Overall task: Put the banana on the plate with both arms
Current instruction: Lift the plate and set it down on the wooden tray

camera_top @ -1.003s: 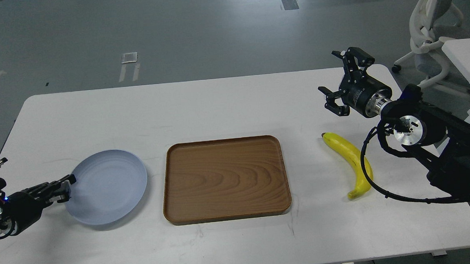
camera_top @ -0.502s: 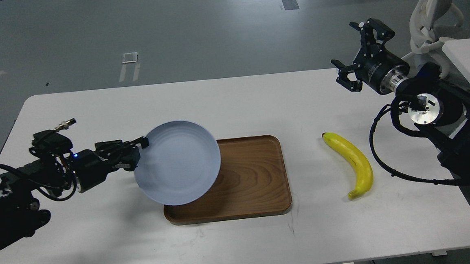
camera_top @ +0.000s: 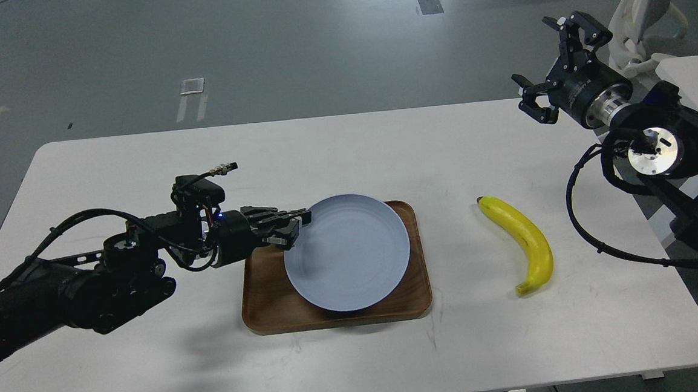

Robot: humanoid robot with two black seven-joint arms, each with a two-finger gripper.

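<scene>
The left gripper [camera_top: 293, 226] pinches the left edge of the plate [camera_top: 347, 253], with its fingers closed tight on the rim. A moment ago the plate sat on the white table [camera_top: 334, 154] at the lower left of the frame. Then it was up in the air, tipped, over the left side of the tray. Now it is over the middle of the brown tray [camera_top: 264, 298], in the center of the frame, and it looks nearly flat. I cannot tell if it rests on the tray yet or hangs just above it.

The banana [camera_top: 521, 241] has not moved at all. It lies on the table to the right of the tray, well apart from the plate, with its dark tip pointing up and left.

The right gripper [camera_top: 553, 68] is in the upper right of the frame, past the far edge of the table. Its two fingers are spread wide and hold nothing. It has gone up and to the right, away from the banana.

So the plate is nearly in its spot. I think the next job is to let go of the plate, then bring the right arm down to pick up the banana.
</scene>
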